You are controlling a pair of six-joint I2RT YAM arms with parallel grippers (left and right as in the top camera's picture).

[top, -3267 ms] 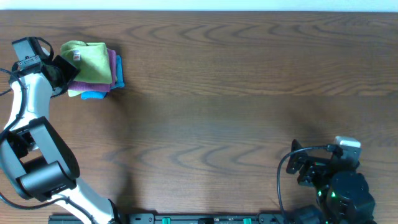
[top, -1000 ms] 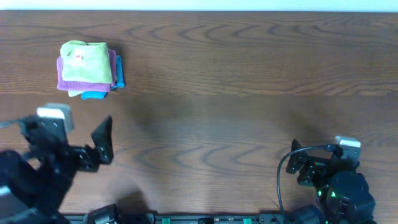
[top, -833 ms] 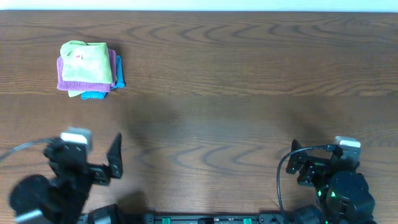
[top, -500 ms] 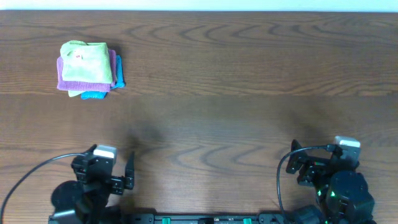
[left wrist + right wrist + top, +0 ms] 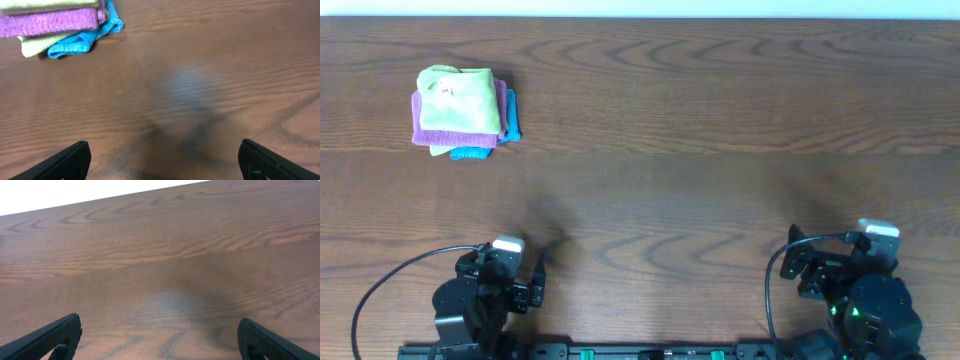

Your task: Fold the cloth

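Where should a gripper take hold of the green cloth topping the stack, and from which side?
Pinch the green cloth at its near right corner, coming down from above. It lies flat on top with nothing over it, so a corner likely peels off the purple cloth beneath.

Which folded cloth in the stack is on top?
The light green folded cloth; the purple cloth and blue cloth lie beneath it.

left pincer [image 5: 165, 162]: jaws spread wide, nothing held, arm folded low by base. right pincer [image 5: 160, 342]: likewise spread wide, empty, arm folded low.
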